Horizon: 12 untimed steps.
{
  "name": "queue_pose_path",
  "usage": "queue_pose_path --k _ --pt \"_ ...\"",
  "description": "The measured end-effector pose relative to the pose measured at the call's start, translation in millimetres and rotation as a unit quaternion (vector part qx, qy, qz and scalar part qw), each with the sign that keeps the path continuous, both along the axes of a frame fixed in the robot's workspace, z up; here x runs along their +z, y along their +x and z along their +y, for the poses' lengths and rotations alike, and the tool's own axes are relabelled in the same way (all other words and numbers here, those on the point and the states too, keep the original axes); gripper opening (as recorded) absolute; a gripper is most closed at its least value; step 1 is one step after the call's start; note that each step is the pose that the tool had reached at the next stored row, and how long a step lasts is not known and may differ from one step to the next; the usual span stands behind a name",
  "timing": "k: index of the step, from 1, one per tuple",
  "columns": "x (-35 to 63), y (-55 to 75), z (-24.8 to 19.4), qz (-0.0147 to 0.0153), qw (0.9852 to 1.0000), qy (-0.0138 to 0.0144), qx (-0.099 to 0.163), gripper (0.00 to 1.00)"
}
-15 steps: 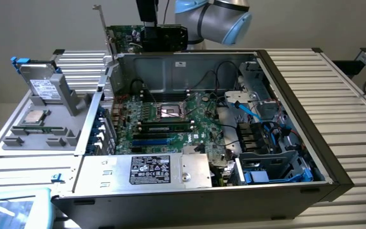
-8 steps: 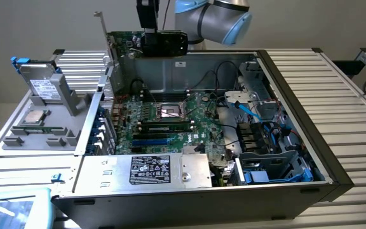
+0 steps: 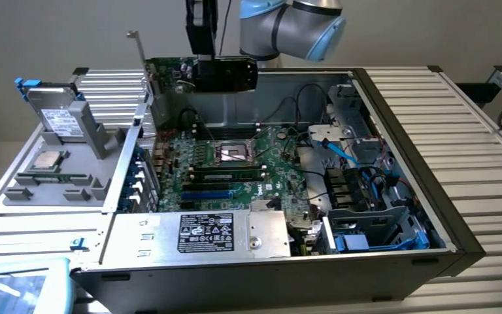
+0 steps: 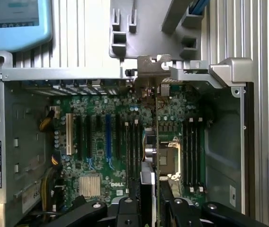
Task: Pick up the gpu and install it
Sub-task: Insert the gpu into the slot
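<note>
The gpu point(image 3: 181, 73) hangs upright above the back of the open computer case, with its green board, black cooler and silver bracket showing. My gripper point(image 3: 203, 51) is shut on its top edge from above. In the wrist view the gpu point(image 4: 149, 153) is seen edge-on, running from my gripper point(image 4: 148, 208) out to its metal bracket by the case's rear wall. It hovers over the green motherboard point(image 4: 101, 142), beside the processor socket and apart from the slots. The blue expansion slot point(image 4: 108, 137) lies off to one side of the card.
On the exterior view's left, a grey fixture point(image 3: 59, 190) holds a hard drive point(image 3: 59, 118) and a processor point(image 3: 49, 159). RAM sticks point(image 3: 225, 175) sit on the motherboard point(image 3: 273, 180). The power supply point(image 3: 206, 233) sits at the case rear. Blue cables point(image 3: 338, 154) lie on the exterior view's right.
</note>
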<state>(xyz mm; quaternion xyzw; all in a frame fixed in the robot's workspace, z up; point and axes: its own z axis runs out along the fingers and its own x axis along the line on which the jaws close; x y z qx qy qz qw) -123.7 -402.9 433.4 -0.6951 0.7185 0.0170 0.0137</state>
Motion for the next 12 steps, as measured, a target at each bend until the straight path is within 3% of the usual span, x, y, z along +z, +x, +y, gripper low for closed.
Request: queue_pose_path --k 8,12 --pt "-14.4 -0.3 -4.1 0.0001 1.0000 -0.0001 0.000 0.27" --pt "-21.7 -0.4 -20.9 0.0001 1.0000 0.0001 0.000 0.27"
